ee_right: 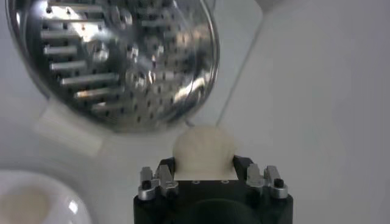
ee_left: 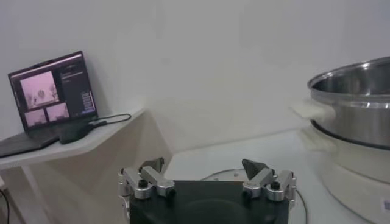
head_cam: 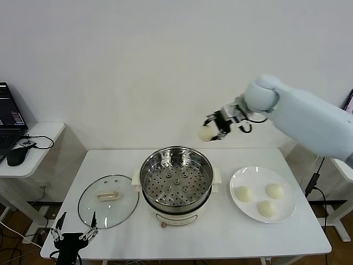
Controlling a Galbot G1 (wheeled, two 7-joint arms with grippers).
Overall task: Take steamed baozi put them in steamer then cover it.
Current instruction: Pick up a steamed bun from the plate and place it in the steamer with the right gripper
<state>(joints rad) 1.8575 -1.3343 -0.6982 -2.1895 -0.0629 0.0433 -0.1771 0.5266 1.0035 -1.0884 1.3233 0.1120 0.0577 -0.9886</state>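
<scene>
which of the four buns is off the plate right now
The round cream-white bun held in the right tool, above the table; the other three lie on the flat white plate.

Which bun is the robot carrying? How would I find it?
Find the shiny steamer in the middle of the white table. Look up, just past its far right rim, where the right pincer hangs in the air. The bun pinched there is the only one off the plate; three others lie on it.

We saw a white table (head_cam: 231,232) with a flat white plate (head_cam: 287,193) on its right side; a glass lid (head_cam: 108,208) lay flat on its left side; a laptop (head_cam: 10,118) and a black mouse (head_cam: 16,156) sat on a small side desk (head_cam: 47,132).
</scene>
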